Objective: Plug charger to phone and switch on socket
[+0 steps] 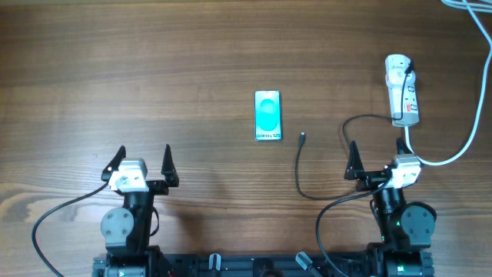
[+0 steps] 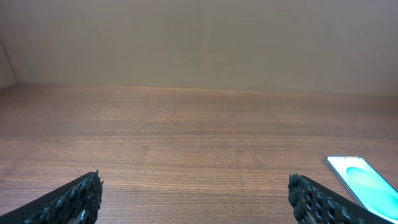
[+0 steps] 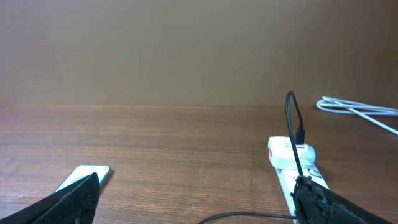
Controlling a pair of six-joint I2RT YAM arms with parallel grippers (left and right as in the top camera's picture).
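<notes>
The phone (image 1: 267, 115) lies flat mid-table, turquoise screen up; it also shows in the left wrist view (image 2: 365, 180) and the right wrist view (image 3: 87, 173). The charger cable (image 1: 301, 173) is thin and black; its small plug tip (image 1: 303, 138) rests right of the phone, apart from it. Its other end is plugged into the white socket strip (image 1: 402, 92) at the right, also in the right wrist view (image 3: 292, 163). My left gripper (image 1: 141, 163) is open and empty at the near left. My right gripper (image 1: 378, 161) is open and empty, near the strip's near end.
A thick white lead (image 1: 470, 123) runs from the strip round the right edge toward the back (image 3: 357, 111). The robots' own black cables (image 1: 54, 219) trail at the near edge. A plain wall stands behind the table.
</notes>
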